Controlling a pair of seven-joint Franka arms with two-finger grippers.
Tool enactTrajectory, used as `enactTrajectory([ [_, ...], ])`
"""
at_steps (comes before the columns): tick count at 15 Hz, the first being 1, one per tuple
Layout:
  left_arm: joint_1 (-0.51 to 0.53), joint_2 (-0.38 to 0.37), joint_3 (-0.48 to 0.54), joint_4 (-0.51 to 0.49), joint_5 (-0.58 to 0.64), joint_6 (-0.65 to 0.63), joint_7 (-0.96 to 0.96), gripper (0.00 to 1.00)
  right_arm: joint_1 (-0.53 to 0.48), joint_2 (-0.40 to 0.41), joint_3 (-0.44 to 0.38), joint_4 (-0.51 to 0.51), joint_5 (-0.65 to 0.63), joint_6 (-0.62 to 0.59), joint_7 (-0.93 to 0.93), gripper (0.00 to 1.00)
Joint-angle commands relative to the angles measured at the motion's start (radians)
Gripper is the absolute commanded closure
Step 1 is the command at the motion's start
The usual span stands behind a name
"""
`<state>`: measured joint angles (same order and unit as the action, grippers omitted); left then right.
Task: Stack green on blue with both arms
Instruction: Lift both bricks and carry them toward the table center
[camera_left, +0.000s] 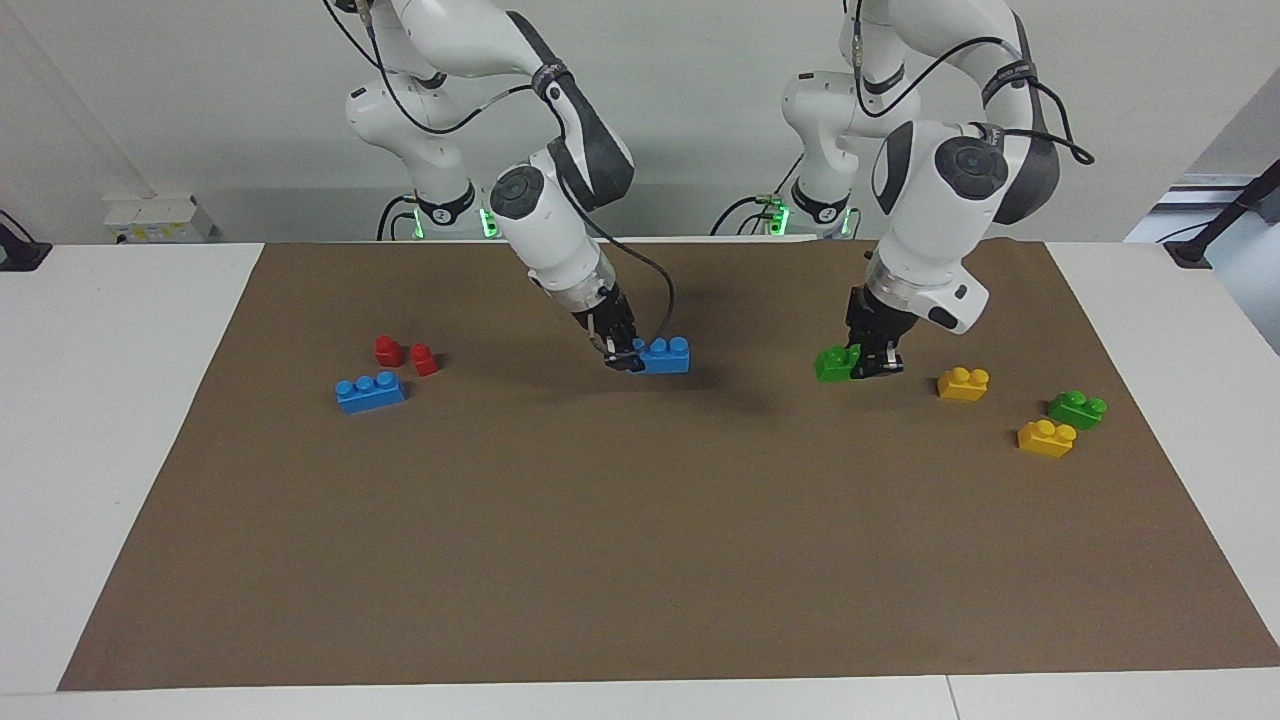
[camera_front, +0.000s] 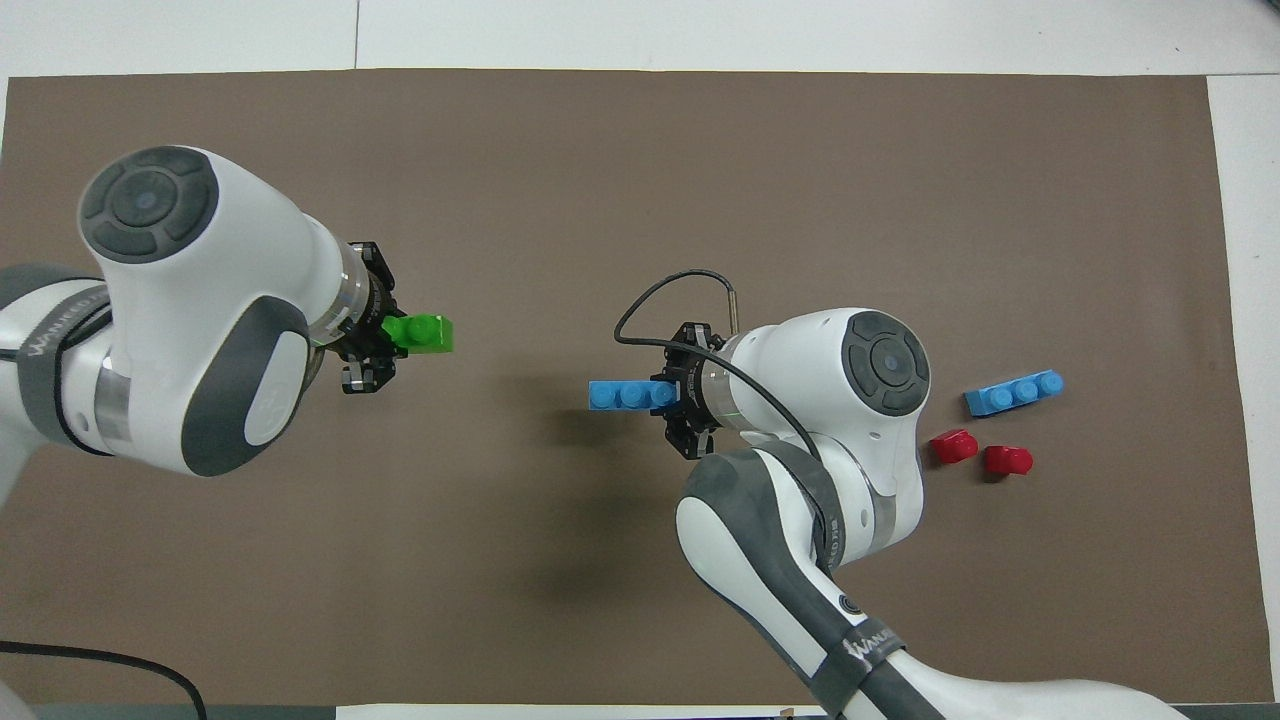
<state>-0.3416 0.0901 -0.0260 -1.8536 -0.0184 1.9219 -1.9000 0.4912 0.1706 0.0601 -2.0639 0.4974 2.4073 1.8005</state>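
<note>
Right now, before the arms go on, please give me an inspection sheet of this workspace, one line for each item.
Surface: brown mat on a white table.
Job's things: green brick held by the left gripper; blue brick held by the right gripper; the two bricks are apart, not stacked.
Clutter: second blue brick and two red bricks toward the right arm's end; second green brick and two yellow bricks toward the left arm's end.
Grippers: both shut on their bricks, over the mat.
Cables: black cable loop at the right wrist; cables along both arms.
Surroundings: white wall; white box at the table's edge.
</note>
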Motion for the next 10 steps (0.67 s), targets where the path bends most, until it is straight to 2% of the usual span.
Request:
enactTrajectory([
  [1,-0.06,-0.039,0.015,-0.047,0.009,0.018,-0.079,1.0,0.004,0.004,0.0,-0.028,0.04,0.044,0.002,1.0],
  [10,-0.204,-0.076,0.015,-0.137,0.011,0.118,-0.264,1.0,0.063,0.067,0.001,-0.071,0.076,0.165,-0.015,1.0],
])
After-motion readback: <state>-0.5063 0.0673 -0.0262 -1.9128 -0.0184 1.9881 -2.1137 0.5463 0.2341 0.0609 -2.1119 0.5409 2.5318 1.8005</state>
